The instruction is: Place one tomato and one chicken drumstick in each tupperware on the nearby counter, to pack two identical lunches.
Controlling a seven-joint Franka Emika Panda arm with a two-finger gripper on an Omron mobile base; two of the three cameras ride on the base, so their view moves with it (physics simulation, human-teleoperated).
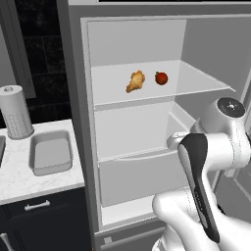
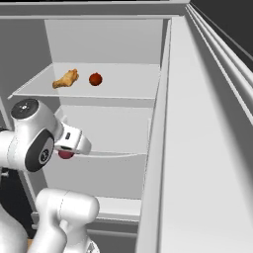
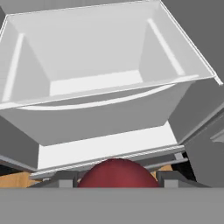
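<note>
A red tomato (image 3: 117,173) is seen clamped between the two fingers of the gripper (image 3: 117,180) at the bottom centre of the hand view, the jaws part-way closed against its sides. In the right base view the same tomato shows as a dark red ball (image 2: 66,154) at the left of the frame, just under the white hand, in front of the open fridge (image 2: 111,44).

A count is taken. Two tomatoes are visible: the one held, and a second tomato (image 1: 161,78) resting on the fridge shelf (image 1: 196,83) in the upper middle of the left base view. One chicken drumstick (image 1: 135,81) is seen, lying just beside that second tomato, to its left, the two apart. One grey tupperware tray (image 1: 50,153) is seen at the left of the left base view, on the white counter (image 1: 19,176); nothing is lying in it. One paper-towel roll (image 1: 14,112) stands upright near it, towards the upper left.
</note>
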